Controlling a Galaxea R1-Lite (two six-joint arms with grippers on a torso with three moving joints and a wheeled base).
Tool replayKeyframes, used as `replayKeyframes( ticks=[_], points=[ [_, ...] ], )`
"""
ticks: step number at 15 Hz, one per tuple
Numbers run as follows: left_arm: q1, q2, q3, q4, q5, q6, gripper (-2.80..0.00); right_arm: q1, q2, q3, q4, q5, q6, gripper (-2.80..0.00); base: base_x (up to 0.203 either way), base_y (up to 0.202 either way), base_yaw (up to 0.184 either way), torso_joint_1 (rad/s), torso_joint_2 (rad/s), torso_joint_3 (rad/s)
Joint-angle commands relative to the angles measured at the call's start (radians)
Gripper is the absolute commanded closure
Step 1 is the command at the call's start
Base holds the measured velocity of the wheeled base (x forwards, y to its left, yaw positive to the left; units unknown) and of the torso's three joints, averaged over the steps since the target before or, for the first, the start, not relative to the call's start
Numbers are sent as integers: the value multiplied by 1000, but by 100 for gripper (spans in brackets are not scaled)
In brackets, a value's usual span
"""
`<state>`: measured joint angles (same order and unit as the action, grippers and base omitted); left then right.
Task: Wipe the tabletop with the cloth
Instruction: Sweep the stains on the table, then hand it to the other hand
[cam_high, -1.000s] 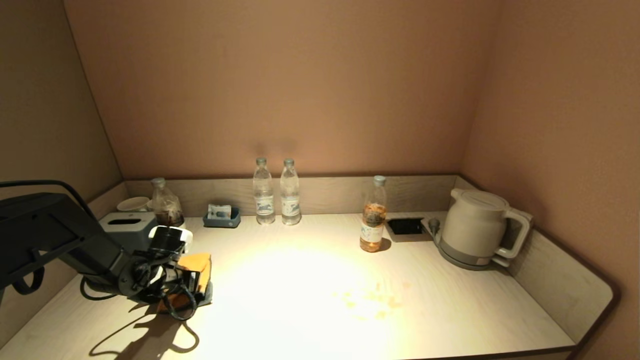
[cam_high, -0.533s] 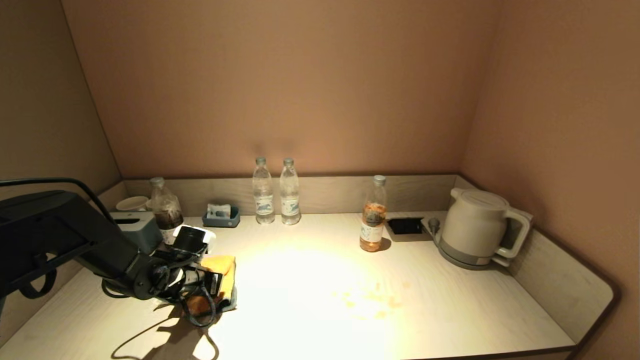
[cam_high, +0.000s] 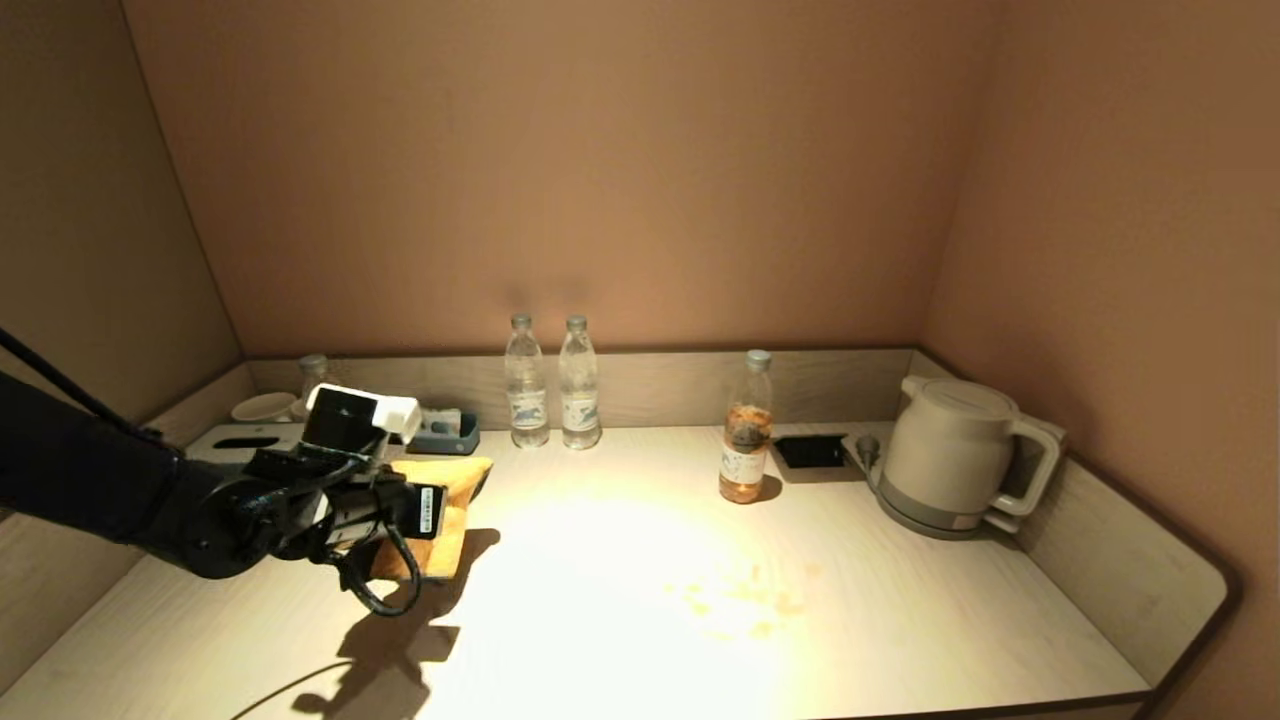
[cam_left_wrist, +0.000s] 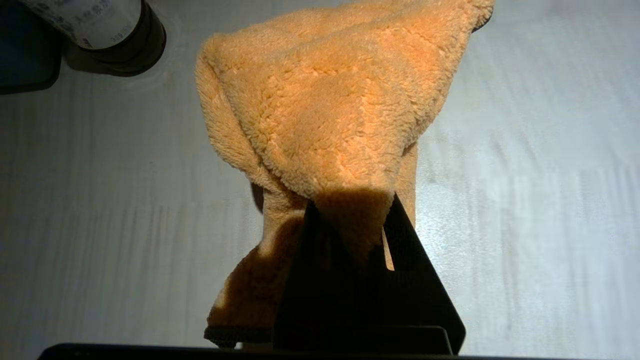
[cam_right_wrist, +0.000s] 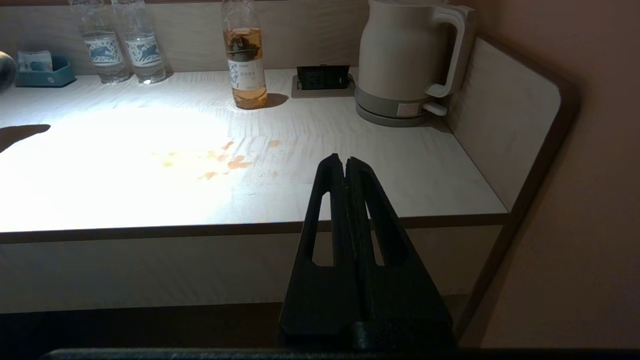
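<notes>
My left gripper (cam_high: 430, 510) is shut on the orange fuzzy cloth (cam_high: 447, 500) and holds it above the left part of the pale wood-grain tabletop (cam_high: 900, 620). In the left wrist view the cloth (cam_left_wrist: 330, 110) hangs bunched from the dark fingers (cam_left_wrist: 415, 250) over the tabletop (cam_left_wrist: 525, 175). Orange stains (cam_high: 745, 600) lie on the tabletop to the right of the cloth; they also show in the right wrist view (cam_right_wrist: 225, 160). My right gripper (cam_right_wrist: 346, 162) is shut and empty, parked higher than the tabletop, out of the head view.
Two clear water bottles (cam_high: 552, 385) and a bottle of amber liquid (cam_high: 747, 430) stand at the back. A white kettle (cam_high: 950, 455) and a socket panel (cam_high: 810, 452) are at the right. A grey tissue box (cam_high: 245, 440), a dark bottle (cam_high: 312, 375), a cup (cam_high: 265, 407) and a small blue tray (cam_high: 445, 432) crowd the back left.
My left gripper has lifted the cloth off the tabletop and carried it up and to the right. The right arm has not moved.
</notes>
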<state>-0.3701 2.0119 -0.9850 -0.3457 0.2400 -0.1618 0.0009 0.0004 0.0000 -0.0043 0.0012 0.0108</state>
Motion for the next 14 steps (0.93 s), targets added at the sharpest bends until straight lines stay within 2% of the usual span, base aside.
replayKeyframes(
  ticks=[1,9,14],
  points=[
    [-27,-107,31,2,2,-17,0,1,0,0,0,0,0,0,0,0,0,0,0,0],
    [-89,-362,130,2,-27,-44,0,1,0,0,0,0,0,0,0,0,0,0,0,0],
    [-110,-505,183,2,-85,-44,0,1,0,0,0,-1,-6,0,0,0,0,0,0,0]
  ],
)
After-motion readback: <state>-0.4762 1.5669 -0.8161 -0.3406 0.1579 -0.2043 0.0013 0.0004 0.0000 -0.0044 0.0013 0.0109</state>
